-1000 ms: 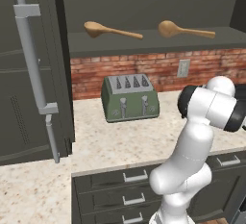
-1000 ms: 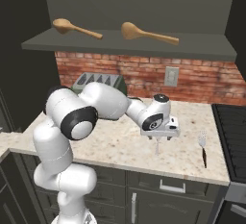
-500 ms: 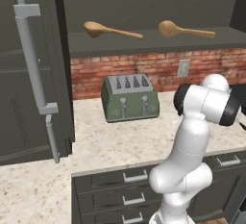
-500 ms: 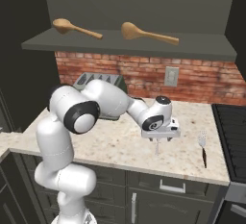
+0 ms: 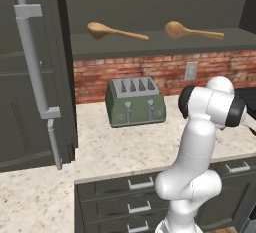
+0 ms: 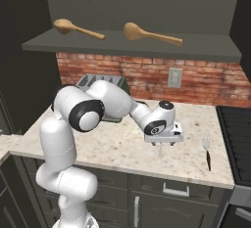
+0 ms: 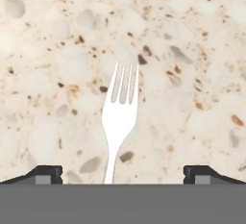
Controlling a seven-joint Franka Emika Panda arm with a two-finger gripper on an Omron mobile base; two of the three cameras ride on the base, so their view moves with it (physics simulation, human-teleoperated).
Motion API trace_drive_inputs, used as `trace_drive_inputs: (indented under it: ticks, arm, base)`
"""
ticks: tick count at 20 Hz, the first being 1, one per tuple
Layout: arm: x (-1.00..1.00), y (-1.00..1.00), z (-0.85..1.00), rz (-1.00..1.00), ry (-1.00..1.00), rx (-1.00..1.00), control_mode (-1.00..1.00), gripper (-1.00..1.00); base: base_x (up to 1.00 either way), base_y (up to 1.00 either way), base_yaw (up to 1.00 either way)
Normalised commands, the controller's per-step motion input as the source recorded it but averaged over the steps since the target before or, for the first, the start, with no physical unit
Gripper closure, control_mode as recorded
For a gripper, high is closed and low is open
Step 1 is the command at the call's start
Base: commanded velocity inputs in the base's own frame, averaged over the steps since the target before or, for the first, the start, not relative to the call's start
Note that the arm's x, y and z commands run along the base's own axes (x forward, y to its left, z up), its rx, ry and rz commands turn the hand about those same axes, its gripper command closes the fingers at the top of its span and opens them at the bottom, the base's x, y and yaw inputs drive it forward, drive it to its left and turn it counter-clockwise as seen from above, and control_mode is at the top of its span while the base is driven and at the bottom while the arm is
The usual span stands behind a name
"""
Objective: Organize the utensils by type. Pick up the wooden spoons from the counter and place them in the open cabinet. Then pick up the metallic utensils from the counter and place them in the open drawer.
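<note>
Kitchen's pretty dark overall. Red brick backsplash [image 6: 147,73] runs along the back wall, with a pale wall outlet [image 6: 175,78] set into it. A green four-slot toaster [image 5: 135,102] sits against the brick. Everything above is dark grey-green panelling. Black stovetop [image 6: 238,136] is off at the right edge. Light is flat and even, no hard shadows anywhere.

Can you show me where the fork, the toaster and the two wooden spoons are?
fork [image 7: 120,107], hand view, neck below tines.
toaster [image 5: 136,103], left base view, front face.
left wooden spoon [image 5: 98,29], left base view, bowl.
right wooden spoon [image 5: 175,29], left base view, bowl.
</note>
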Motion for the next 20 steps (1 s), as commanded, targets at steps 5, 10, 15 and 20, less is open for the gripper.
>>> trace_drive_inputs:
  ticks: [5,10,15,20]
  arm:
    - [0.12,0.0,-0.16,0.0,0.0,0.0,-1.0,-1.0]
    - [0.1,0.0,-0.19,0.0,0.0,0.0,-1.0,-1.0]
    - [0.05,0.0,-0.21,0.0,0.0,0.0,-1.0,-1.0]
    - [0.01,0.05,-0.23,0.0,0.0,0.0,-1.0,-1.0]
  base:
    - [0.0,0.0,0.0]
    - [0.0,0.0,0.0]
    - [0.0,0.0,0.0]
    - [0.0,0.0,0.0]
